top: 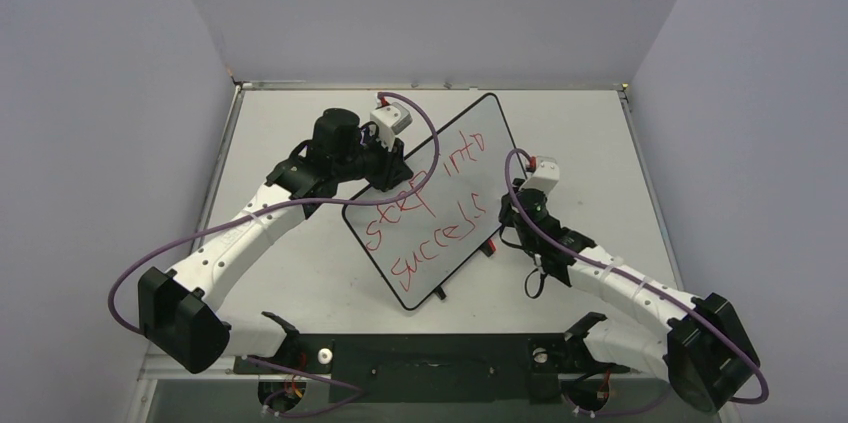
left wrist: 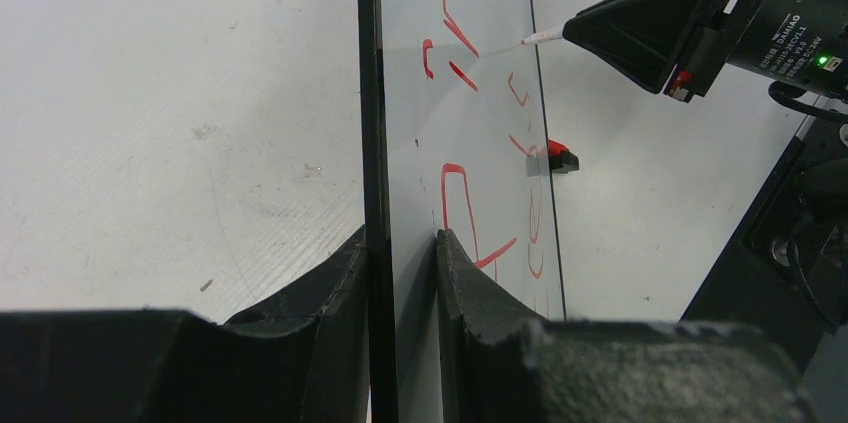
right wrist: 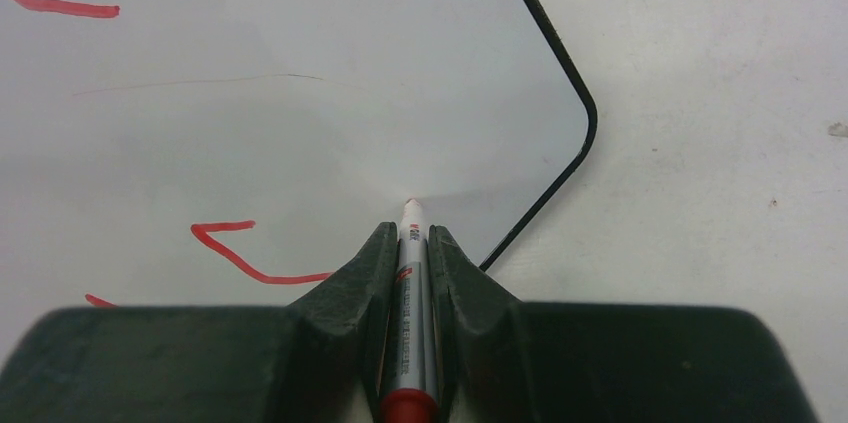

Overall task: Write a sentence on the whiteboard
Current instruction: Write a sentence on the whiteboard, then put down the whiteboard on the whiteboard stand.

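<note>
A pale grey table (top: 300, 273) stands boxed in by plain walls (top: 100, 93). The whiteboard (top: 497, 133) sits diagonally at mid-table, the sentence (top: 440, 233) red across it. The left pincer (left wrist: 400, 243) clamps the board's edge, and the right pincer (right wrist: 410, 238) grips a marker (right wrist: 410, 283). The right wrist view shows its tip on bare board beside a rounded corner.

The left gripper (left wrist: 400, 243) pinches the whiteboard (left wrist: 490, 143) by its black-framed edge between its 2 fingers. Opposite, the right gripper (left wrist: 585, 31) holds a marker (left wrist: 542, 38) whose white tip touches the board near red lettering (left wrist: 460, 38).
</note>
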Available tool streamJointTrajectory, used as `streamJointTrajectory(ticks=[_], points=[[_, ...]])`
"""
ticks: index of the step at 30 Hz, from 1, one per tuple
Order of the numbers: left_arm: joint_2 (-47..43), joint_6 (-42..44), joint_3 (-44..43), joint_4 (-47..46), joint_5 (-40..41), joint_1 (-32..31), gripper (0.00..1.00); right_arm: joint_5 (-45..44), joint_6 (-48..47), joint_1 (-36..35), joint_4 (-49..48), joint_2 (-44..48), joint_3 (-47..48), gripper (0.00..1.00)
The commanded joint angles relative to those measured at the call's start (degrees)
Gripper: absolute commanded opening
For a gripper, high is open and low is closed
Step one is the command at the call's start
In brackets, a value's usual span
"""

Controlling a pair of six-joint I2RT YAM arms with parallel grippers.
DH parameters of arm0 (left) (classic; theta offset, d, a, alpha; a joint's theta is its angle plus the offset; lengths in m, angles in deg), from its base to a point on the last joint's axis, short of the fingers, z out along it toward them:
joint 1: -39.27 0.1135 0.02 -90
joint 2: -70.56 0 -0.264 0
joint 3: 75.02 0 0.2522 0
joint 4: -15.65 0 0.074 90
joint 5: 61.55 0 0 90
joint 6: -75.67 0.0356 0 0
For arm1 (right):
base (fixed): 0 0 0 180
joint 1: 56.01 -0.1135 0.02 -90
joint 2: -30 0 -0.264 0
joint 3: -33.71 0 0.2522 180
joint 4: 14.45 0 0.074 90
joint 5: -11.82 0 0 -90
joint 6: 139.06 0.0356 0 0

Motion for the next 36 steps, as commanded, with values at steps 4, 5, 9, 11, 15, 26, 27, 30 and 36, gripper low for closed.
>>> streamJointTrajectory(ticks=[4, 5, 9, 11, 15, 26, 27, 30, 36], points=[[-2.2, 4.5, -0.1, -5.3, 1.4, -0.4, 0.0, 3.6, 0.1, 1.1, -6.7, 0.7, -2.4, 0.0], [-2.2, 4.5, 0.0, -5.2, 1.5, -0.4, 0.0, 3.9, 0.2, 1.4, -6.6, 0.8, -2.5, 0.0], [-2.2, 4.5, 0.1, -5.3, 1.7, -0.4, 0.0, 3.3, 0.6, 1.6, -2.7, 3.7, -1.9, 0.0], [-2.1, 4.4, 0.0, -5.3, 1.7, -0.4, 0.0, 2.3, 1.1, 1.6, 0.0, 6.9, -1.8, 0.0], [-1.8, 4.4, -0.2, -5.2, 1.6, -0.4, 0.0, -1.5, 1.4, 1.7, 5.9, 12.2, -0.7, 0.0], [-2.4, 4.2, 0.1, -5.4, 1.5, -0.5, 0.0, -7.7, 14.9, 13.4, 13.8, 14.6, -2.5, 0.0], [-2.5, 4.1, 0.2, -5.5, 1.5, -0.5, 0.0, -4.7, 15.7, 16.9, 13.8, 15.3, -3.2, 0.0], [-2.5, 4.1, 0.2, -5.7, 1.4, -0.6, 0.0, 0.8, 18.7, 23.9, 14.1, 17.4, -6.5, 0.0], [-2.3, 3.8, 0.0, -5.7, 1.4, -0.6, 0.0, 13.1, 20.7, 38.4, 12.7, 18.0, -12.3, 0.0]])
